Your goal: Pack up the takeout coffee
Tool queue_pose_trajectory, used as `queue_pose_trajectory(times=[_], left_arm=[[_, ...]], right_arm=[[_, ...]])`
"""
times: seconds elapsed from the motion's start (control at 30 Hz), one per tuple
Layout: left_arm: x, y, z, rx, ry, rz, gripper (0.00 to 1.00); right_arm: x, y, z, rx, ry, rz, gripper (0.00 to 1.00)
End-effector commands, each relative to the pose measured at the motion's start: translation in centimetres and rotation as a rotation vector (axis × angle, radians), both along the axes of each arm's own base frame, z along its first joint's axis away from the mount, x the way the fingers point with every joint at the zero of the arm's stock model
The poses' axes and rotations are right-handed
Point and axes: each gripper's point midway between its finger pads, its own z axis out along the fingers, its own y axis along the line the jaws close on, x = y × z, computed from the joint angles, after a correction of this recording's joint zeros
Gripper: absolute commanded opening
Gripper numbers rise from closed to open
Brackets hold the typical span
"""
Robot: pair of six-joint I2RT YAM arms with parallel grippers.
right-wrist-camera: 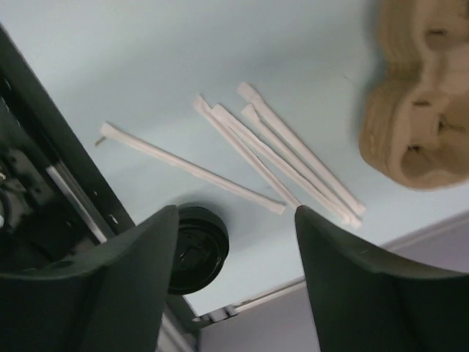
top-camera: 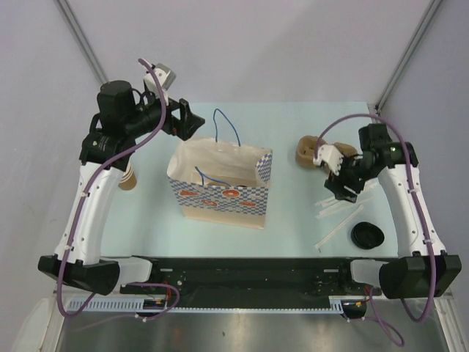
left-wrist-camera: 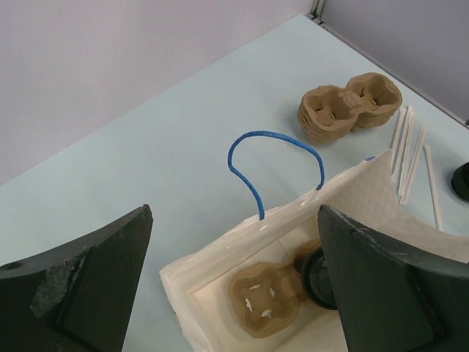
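Coffee (left-wrist-camera: 311, 279) sits in a carrier (left-wrist-camera: 264, 297) inside the bag (left-wrist-camera: 212, 246), lid partly hidden. Left tool (left-wrist-camera: 234, 220) is wide open and empty above the bag's handle (left-wrist-camera: 271, 139). Right tool (right-wrist-camera: 238, 220) is likewise open and empty, over the straws (right-wrist-camera: 278, 158). Risk: snagging the handle would tip the bag.

The paper bag (top-camera: 220, 199) wears a blue-and-white check across its upper front, with kraft brown below and orange-red motifs (too small to read). Its lining is white and its cord handles (left-wrist-camera: 272, 134) are bright blue. Inside lies a tan pulp carrier (left-wrist-camera: 264, 297) beside what seems to be the takeout coffee (left-wrist-camera: 313, 275), showing only black. The counter (top-camera: 293, 132) is pale mint. The stacked carriers (left-wrist-camera: 348, 106) are tan, the straws (right-wrist-camera: 282, 158) white, and the loose lid (right-wrist-camera: 194, 249) glossy black.
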Motion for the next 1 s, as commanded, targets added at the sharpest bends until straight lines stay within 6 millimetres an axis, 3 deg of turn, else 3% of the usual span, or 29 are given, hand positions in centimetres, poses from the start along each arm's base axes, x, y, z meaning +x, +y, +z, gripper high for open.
queue_pose_trajectory(times=[0.0,0.13,0.2,0.3,0.43,0.73,0.97], left_arm=[[-0.4,0.0,0.8,-0.047,-0.012,-0.008,0.99],[-0.5,0.1,0.4,-0.055,0.004,-0.004,1.0],[-0.8,0.2,-0.1,-0.051,0.015,-0.001,0.99],[-1.2,0.6,-0.5,-0.043,0.021,0.01,1.0],[-1.5,0.8,-1.2,-0.042,0.041,0.015,0.99],[-1.7,0.5,-2.5,-0.059,0.086,0.002,1.0],[-1.6,0.4,-2.7,-0.06,0.091,-0.006,1.0]], right_arm=[[-3.8,-1.1,-4.8,-0.128,0.067,0.31,0.66],[-4.8,-1.1,-9.0,-0.161,0.109,0.407,0.52],[-5.2,-1.3,-11.3,-0.191,0.11,0.445,0.51],[-4.8,-1.1,-12.8,-0.231,0.054,0.504,0.5],[-6.2,-0.8,-16.0,-0.278,0.034,0.602,0.49],[-6.9,0.4,-19.1,-0.309,-0.014,0.688,0.48],[-7.7,0.2,-21.4,-0.324,0.028,0.703,0.46]])
